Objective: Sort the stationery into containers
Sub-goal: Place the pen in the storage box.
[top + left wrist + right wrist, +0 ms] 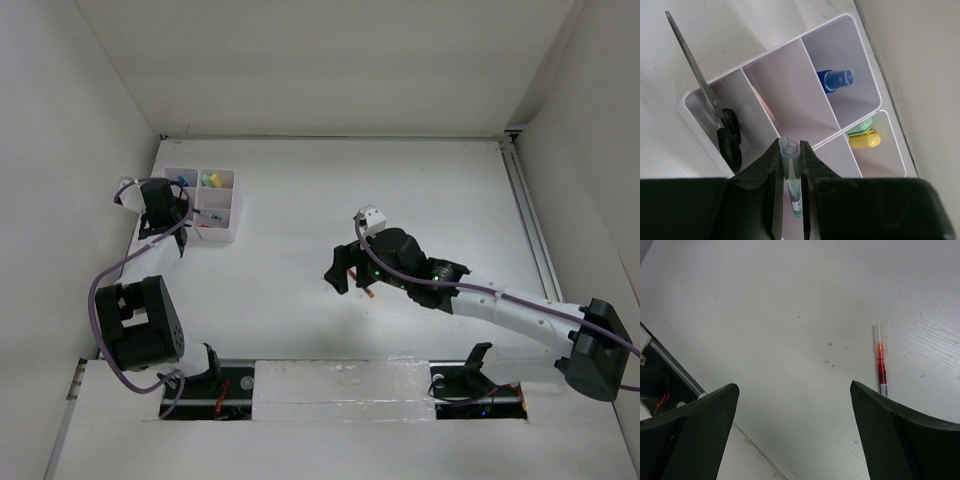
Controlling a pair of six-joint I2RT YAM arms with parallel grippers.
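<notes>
Pinching a green pen [791, 182], the left gripper [789, 148] hovers over the box [771, 50]; the right gripper [795, 390] gapes empty beside a red pen [880, 360], label unreadable.

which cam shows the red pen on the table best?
Right wrist: the red pen lies on the table, all but its near end in view, ahead of the open right hand. Top external shows only a red speck under that hand. Left wrist does not show it.
</notes>
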